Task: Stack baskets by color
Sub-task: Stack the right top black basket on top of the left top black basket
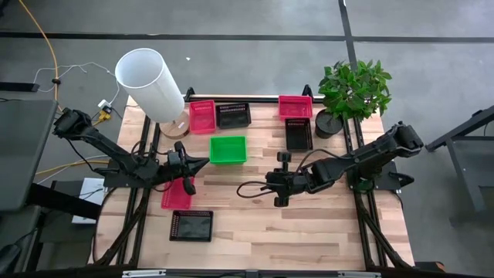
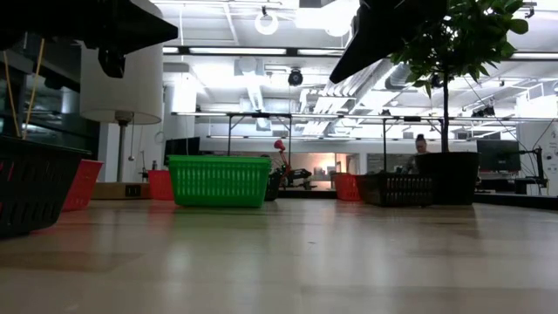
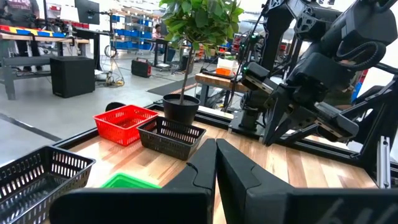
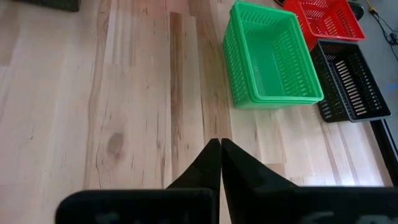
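A green basket [image 1: 228, 149] [image 4: 270, 56] rests on its base mid-table; its rim shows doubled edges, as if nested. Pink baskets sit far left [image 1: 202, 116], far right [image 1: 295, 106] and near left [image 1: 176, 193]. Black baskets sit at the far middle [image 1: 233, 114], by the plant [image 1: 299, 133] and near the front [image 1: 191, 225]. My left gripper [image 1: 202, 162] [image 3: 216, 146] is shut and empty, pointing level toward the table's right, just left of the green basket. My right gripper [image 1: 242, 188] [image 4: 220, 144] is shut and empty, slanting down over bare wood on the near side of the green basket.
A tall white cylinder [image 1: 147, 81] stands at the far left corner and a potted plant [image 1: 351, 93] at the far right. A black rail [image 1: 231, 99] runs along the far edge. Bare wood lies between the two grippers and along the near right.
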You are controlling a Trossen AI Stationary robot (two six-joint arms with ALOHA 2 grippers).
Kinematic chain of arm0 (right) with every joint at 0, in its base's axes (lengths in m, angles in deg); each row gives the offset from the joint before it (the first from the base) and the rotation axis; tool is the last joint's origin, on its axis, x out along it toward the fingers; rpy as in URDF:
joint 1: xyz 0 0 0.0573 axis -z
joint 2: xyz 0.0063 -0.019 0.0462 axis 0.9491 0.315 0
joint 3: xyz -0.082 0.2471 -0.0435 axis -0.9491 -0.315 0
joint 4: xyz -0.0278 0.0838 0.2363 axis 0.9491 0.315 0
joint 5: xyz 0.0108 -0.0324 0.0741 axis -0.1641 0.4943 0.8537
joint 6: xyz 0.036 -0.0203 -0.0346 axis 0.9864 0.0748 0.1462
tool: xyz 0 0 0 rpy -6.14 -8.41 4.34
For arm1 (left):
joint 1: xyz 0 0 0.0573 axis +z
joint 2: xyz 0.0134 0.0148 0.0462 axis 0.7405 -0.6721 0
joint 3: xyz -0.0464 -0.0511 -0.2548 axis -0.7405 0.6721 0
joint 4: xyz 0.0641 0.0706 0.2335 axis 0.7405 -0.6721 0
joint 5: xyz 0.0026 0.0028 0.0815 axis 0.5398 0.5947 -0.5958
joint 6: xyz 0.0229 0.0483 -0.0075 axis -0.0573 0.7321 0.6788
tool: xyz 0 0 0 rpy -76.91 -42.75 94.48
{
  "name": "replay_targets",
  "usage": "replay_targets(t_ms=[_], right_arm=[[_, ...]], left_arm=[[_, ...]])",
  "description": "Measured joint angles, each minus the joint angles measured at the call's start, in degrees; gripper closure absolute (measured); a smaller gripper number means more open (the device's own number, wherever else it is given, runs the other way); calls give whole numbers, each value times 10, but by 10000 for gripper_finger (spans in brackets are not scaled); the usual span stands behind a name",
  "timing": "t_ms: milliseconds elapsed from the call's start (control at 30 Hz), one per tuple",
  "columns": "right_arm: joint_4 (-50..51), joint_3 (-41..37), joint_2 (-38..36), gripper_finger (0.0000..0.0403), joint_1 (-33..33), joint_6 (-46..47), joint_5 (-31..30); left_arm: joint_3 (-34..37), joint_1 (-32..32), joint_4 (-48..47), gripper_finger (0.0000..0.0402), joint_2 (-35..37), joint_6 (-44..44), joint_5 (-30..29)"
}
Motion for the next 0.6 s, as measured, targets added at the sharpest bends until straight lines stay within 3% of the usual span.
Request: replay_targets(t_ms=[600], right_arm=[[-18,0,0,403,0,-21,12]], left_arm=[[0,0,0,401,0,0,0]])
